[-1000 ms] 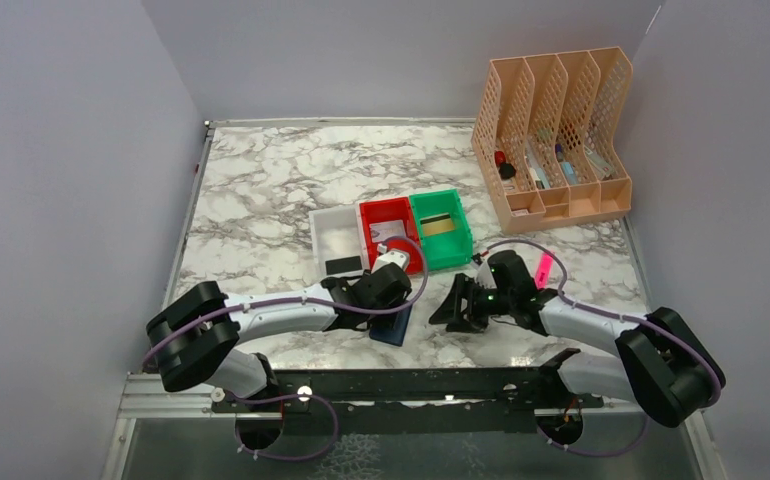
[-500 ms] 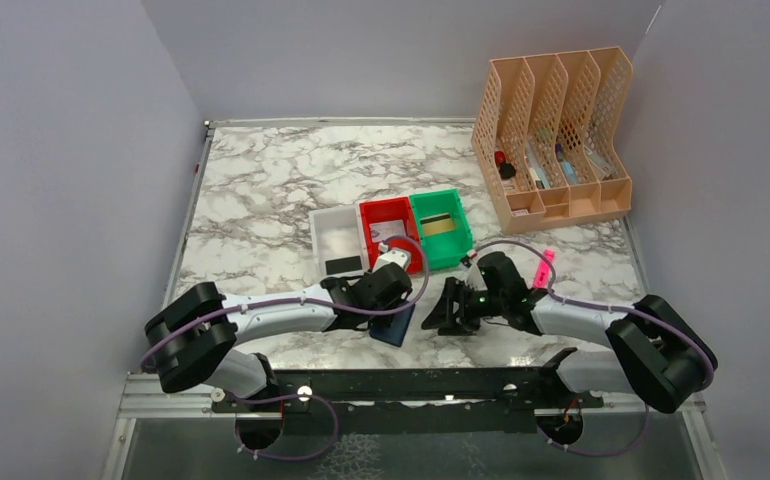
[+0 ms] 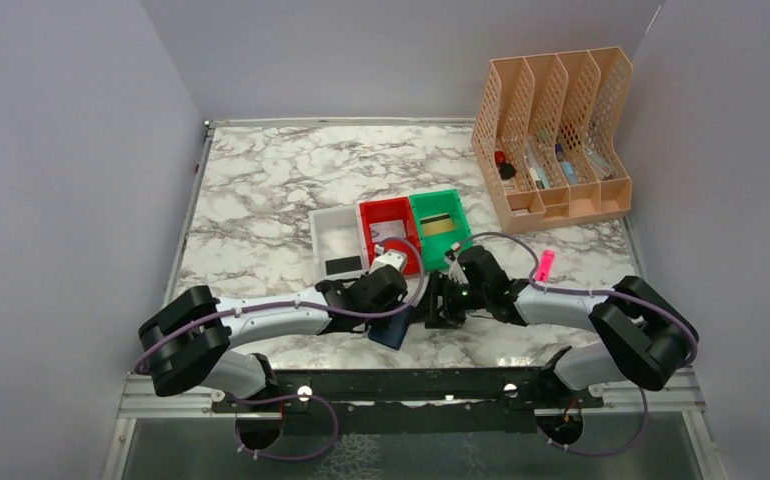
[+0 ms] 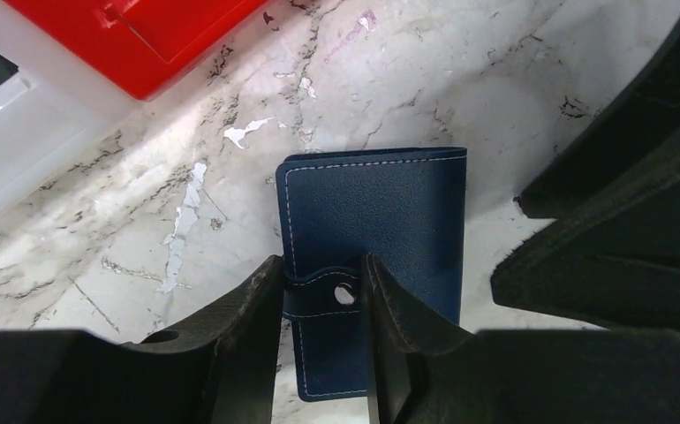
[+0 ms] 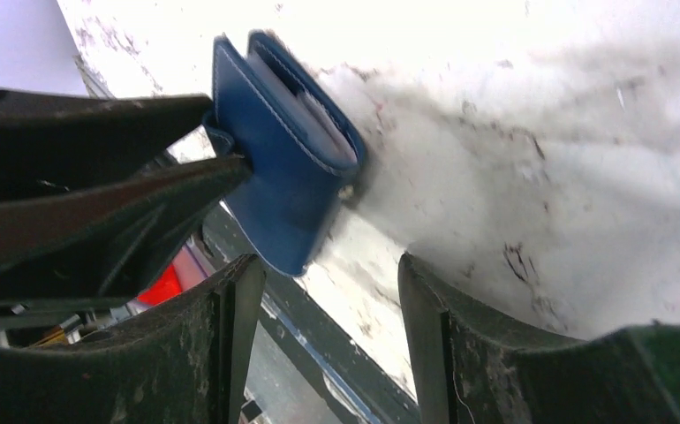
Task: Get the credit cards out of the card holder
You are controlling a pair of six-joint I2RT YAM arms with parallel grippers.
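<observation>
Left wrist: left gripper pinches card holder by snap tab.
Right gripper: jaws spread, nothing held.
Risk: narrow tab may slip, dropping holder.

one card holder, three bins, one rack

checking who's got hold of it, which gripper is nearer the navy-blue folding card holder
Left. The left gripper pinches the navy-blue folding card holder at its snap tab; the right gripper is open, just off its edge, apparently not touching.
</observation>
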